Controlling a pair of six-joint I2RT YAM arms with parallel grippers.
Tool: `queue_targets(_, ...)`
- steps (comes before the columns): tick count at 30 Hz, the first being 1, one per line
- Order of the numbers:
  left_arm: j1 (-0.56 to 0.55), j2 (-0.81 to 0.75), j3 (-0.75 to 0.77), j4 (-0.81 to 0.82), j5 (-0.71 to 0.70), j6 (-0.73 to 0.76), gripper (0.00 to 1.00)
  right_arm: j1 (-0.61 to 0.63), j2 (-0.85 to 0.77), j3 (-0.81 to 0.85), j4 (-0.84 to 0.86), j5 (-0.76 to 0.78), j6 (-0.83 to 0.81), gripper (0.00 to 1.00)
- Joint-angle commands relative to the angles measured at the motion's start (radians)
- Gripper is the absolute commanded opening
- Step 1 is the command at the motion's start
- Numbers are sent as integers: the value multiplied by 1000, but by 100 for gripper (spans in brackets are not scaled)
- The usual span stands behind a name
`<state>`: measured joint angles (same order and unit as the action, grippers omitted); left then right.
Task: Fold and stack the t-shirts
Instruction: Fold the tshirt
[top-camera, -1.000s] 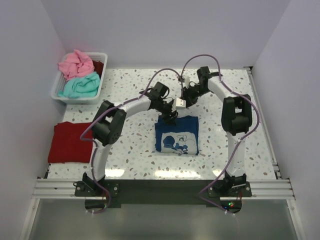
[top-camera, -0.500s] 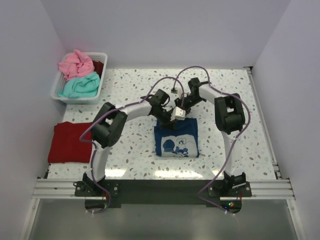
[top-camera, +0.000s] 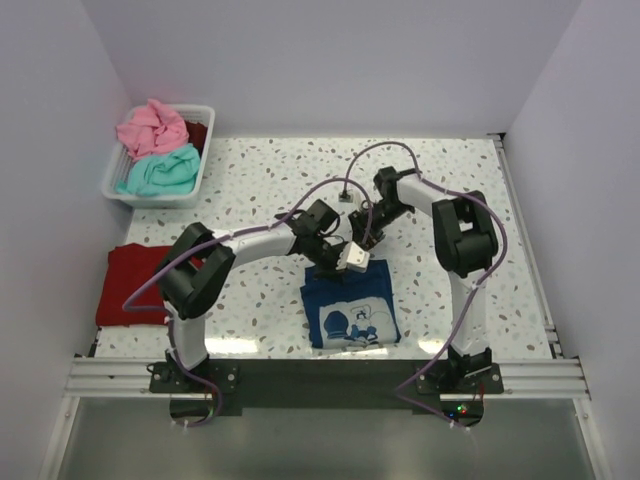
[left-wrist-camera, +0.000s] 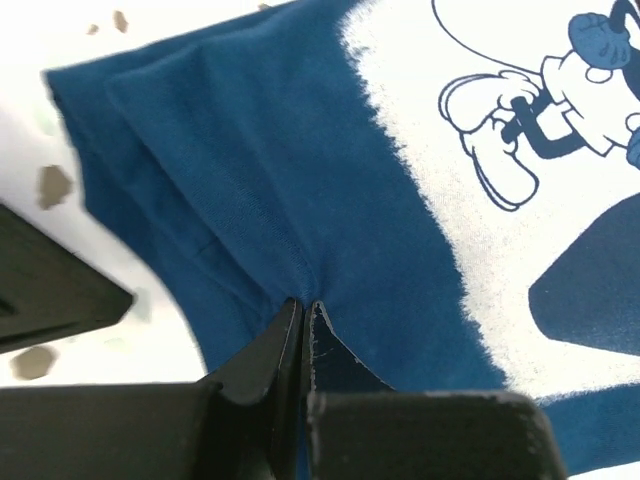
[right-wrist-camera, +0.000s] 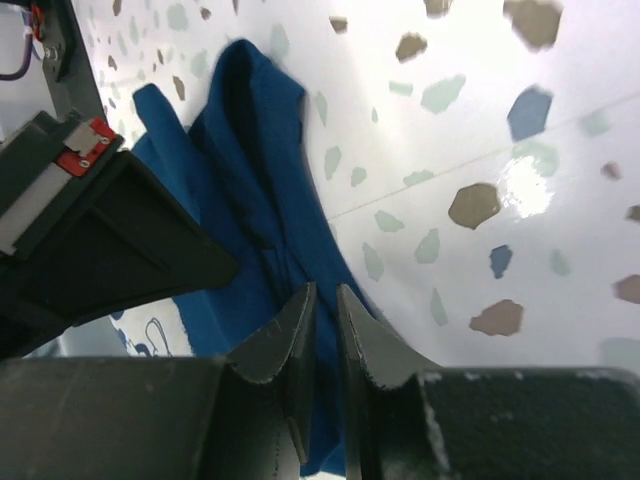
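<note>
- Watching from the side, my first worry is the grip. The left pincer (left-wrist-camera: 303, 305) is clenched on a small pucker of the navy t-shirt (left-wrist-camera: 250, 180), and with so little cloth between its tips a quick tug could pull it free.
- The right pincer (right-wrist-camera: 322, 295) sits just beside the left one on the same edge. Its fingers are nearly together, and creases run into the tips, so it looks to be grasping the shirt too.
- Both pinches are bunched near the middle of one edge, so the rest of that edge has nothing holding it. I'd guess a lift or drag would let the fold sag or open.
- The two wrists are crowded together with purple cables looping above them. A careless swing could knock one against the other.
- The shirt lies flat, print up, reaching from the pincers back toward the arm bases.
- The table (top-camera: 270, 170) is a speckled, glossy top showing glare. Cloth would probably slide on it rather than stay put.
- Plain pale walls close in three sides.
- Well to the left of the left pincer lies a folded dark red t-shirt (top-camera: 135, 285). Farther out beyond it, a white basket (top-camera: 150, 200) holds a pink t-shirt (top-camera: 150, 128) and a teal t-shirt (top-camera: 160, 172).
</note>
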<state>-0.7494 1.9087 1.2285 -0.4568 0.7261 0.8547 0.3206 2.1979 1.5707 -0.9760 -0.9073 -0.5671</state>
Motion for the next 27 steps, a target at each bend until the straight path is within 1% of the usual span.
queue_targets(1,-14,-74,-1,67,-40,21,0,-6,-75,98,-116,-24,-129,17)
queue_targets(5,-34,-103,-7,101,-76,23,0,31,-21,127,-239,-38,-256,14)
queue_targets(8,-42,-114,-7,115,-103,23,0,52,20,121,-254,-33,-301,12)
queue_targets(14,-42,-126,-6,135,-151,38,0,64,138,138,-254,13,-329,7)
queue_targets(16,-44,-131,-4,144,-165,47,0,64,167,167,-306,13,-367,6)
queue_targets(20,-36,-123,2,174,-194,58,0,66,168,143,-287,27,-367,5)
queue_targets(27,-5,-94,40,191,-197,76,0,64,183,149,-306,16,-372,5)
